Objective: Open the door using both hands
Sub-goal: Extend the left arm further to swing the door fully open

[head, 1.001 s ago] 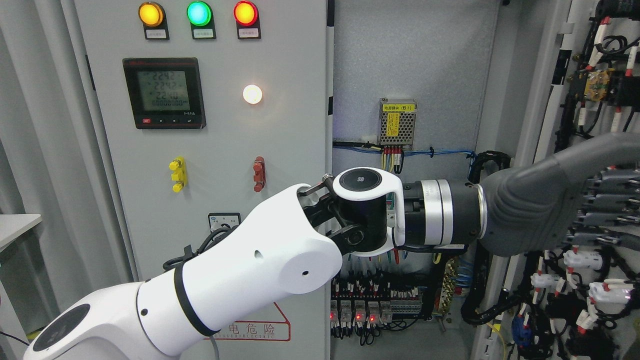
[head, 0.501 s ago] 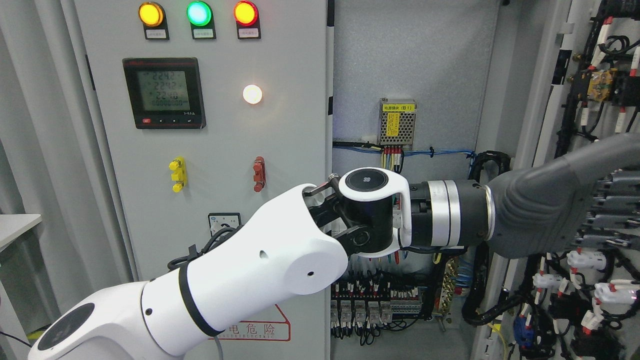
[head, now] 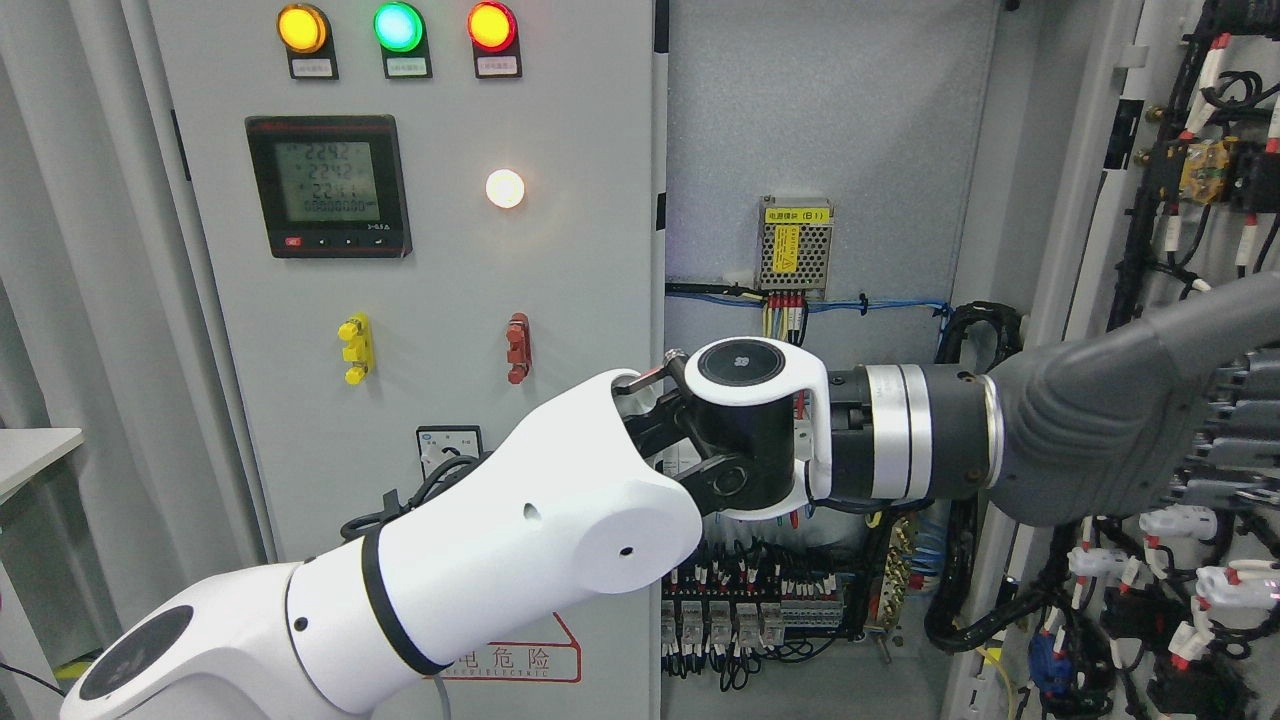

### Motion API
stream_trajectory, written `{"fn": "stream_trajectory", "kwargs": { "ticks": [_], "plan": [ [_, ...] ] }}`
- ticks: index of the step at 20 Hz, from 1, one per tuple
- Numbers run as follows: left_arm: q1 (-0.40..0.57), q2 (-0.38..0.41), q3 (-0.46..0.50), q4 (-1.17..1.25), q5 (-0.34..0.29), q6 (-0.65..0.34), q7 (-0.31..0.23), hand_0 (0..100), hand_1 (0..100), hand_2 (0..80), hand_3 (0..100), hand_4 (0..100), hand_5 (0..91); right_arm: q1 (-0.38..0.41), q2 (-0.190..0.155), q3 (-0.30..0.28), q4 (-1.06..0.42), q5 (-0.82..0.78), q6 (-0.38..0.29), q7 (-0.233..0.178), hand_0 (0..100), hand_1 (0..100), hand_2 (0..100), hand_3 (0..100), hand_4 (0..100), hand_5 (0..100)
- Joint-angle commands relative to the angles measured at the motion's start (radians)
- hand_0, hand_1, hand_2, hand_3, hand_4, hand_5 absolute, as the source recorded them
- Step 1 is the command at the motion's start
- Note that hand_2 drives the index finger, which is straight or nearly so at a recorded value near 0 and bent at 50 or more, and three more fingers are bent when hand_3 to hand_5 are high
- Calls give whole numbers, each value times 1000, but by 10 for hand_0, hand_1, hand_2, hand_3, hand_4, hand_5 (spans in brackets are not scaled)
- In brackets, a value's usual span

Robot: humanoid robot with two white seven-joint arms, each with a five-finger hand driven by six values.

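Note:
The cabinet's right door stands swung open at the picture's right, its inner face full of wiring and white plugs. My left arm comes in from the lower left and reaches across the open cabinet. Its black wrist sits in front of the cabinet's inside. Its grey left hand lies against the inner side of the open door, and its far end runs off the right edge. The cabinet's left door is closed. My right arm is out of view.
The closed left door carries three lamps, a black meter, a lit white lamp and yellow and red handles. Inside the cabinet are a small power supply and rows of terminals. A table corner shows at the left.
My left hand and wrist have moved to the right and slightly down. The open right door has swung a little further to the right with them.

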Motion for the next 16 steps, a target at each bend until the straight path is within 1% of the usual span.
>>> {"fn": "stream_trajectory", "kwargs": {
  "ticks": [1, 5, 8, 10, 11, 16],
  "plan": [
    [1, -3, -3, -14, 3, -2, 1, 295, 0, 28, 27, 36, 0, 0, -2, 1, 0, 0, 0, 1, 218, 0, 0, 0, 0, 0],
    [4, -3, -4, -14, 3, -2, 2, 296, 0, 27, 27, 37, 0, 1, 0, -2, 2, 0, 0, 1, 218, 0, 0, 0, 0, 0],
    [24, -3, -1, -15, -7, 0, 6, 296, 0, 28, 27, 37, 0, 1, 0, 1, 0, 0, -1, 1, 218, 0, 0, 0, 0, 0],
    [59, -3, 20, -32, -17, 3, 6, 296, 0, 28, 27, 37, 0, 1, 0, 1, 0, -2, 0, 1, 218, 0, 0, 0, 0, 0],
    [70, 3, 46, -61, -20, 6, 6, 296, 0, 28, 27, 37, 0, 1, 0, 1, 0, -2, 0, 1, 218, 0, 0, 0, 0, 0],
    [127, 207, 97, -230, -27, 6, 6, 296, 0, 28, 27, 37, 0, 1, -2, 1, -2, -2, -1, 1, 218, 0, 0, 0, 0, 0]
  ]
}}
